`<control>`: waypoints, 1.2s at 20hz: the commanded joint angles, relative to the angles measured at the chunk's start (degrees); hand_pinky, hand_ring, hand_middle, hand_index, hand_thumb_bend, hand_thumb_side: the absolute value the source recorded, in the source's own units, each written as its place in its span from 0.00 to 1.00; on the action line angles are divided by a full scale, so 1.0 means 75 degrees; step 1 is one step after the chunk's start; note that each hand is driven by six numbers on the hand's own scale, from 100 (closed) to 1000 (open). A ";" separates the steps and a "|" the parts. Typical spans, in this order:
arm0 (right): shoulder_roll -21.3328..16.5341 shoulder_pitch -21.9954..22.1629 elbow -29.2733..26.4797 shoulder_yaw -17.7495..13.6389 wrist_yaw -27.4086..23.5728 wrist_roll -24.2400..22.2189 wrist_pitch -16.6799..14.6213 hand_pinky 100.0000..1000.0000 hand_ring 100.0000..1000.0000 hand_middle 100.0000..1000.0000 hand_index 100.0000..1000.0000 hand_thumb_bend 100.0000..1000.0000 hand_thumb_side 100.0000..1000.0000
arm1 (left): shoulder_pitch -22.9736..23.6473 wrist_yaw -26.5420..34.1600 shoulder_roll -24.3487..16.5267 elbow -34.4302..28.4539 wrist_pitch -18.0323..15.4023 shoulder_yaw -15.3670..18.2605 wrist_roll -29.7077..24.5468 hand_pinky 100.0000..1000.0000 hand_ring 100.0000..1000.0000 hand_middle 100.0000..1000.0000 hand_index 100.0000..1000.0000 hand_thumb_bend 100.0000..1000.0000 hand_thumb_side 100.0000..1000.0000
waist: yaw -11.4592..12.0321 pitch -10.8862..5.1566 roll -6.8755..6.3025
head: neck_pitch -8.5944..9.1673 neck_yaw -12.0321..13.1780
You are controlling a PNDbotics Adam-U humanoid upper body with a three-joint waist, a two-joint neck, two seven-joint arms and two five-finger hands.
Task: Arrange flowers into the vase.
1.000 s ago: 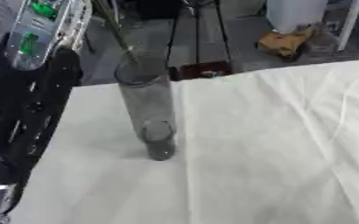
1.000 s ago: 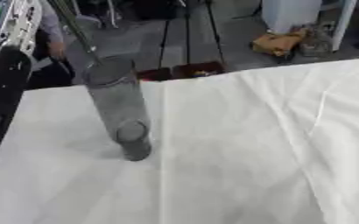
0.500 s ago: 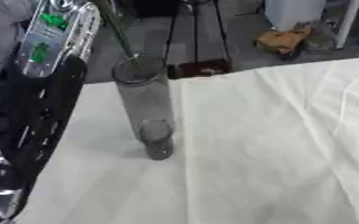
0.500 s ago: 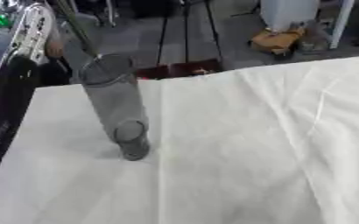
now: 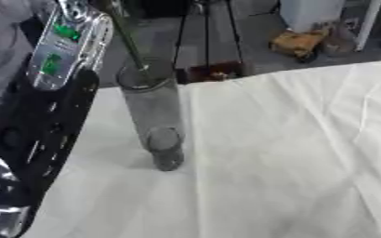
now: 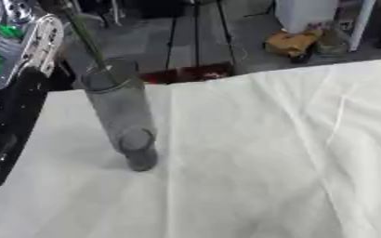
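**Listener:** What is changing, starting with the vase?

**Operator:** The vase [image 5: 154, 111] is keeping its place on the white tablecloth [image 5: 291, 153], towards the table's left and a little back from the middle. The change is above it. A thin green stem [image 5: 128, 42] is now dipping into the mouth, and compared with a second ago it is sitting more clearly inside the rim. I am reading that as the first flower going in, not yet let go.

**Listener:** How does the vase look?

**Operator:** It is a tall, clear, grey-tinted glass cylinder, standing upright, with a round thick base showing through the wall near the bottom. I am seeing no water in it (though the glass is murky). The stem is slanting up and to the left out of the top edge, so the bloom is hidden from me.

**Listener:** And the hands?

**Operator:** My left arm [image 5: 39, 125] is filling the left side, black with a silver section showing green lights, just beside the vase and not touching it. The left hand itself is above the view, so I cannot tell whether its fingers are grasping the stem. The right hand is not showing at all.

**Listener:** Beyond the table?

**Operator:** Black tripod legs [image 6: 195, 32] on a grey floor.
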State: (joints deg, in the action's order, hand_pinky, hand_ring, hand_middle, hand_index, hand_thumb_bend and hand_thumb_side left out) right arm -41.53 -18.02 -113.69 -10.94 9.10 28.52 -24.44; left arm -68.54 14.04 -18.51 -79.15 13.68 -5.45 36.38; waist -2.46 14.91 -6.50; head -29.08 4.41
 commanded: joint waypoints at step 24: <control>-0.0069 -0.0125 -0.0121 -0.0135 -0.0033 0.0034 0.0034 0.89 1.00 0.80 0.89 0.00 1.00 | 0.0097 -0.0546 0.0059 0.0449 0.0412 -0.0120 0.0005 0.00 0.00 0.00 0.00 0.00 0.89 | -0.0031 -0.0098 0.0066 | 0.0190 -0.0029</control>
State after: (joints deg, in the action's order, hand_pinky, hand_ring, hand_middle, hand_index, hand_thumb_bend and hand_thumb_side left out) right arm -41.08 -18.21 -113.69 -11.29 8.94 28.65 -24.30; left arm -66.95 10.60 -17.34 -75.34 16.52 -6.49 36.41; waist -2.75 15.14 -6.56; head -28.15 4.28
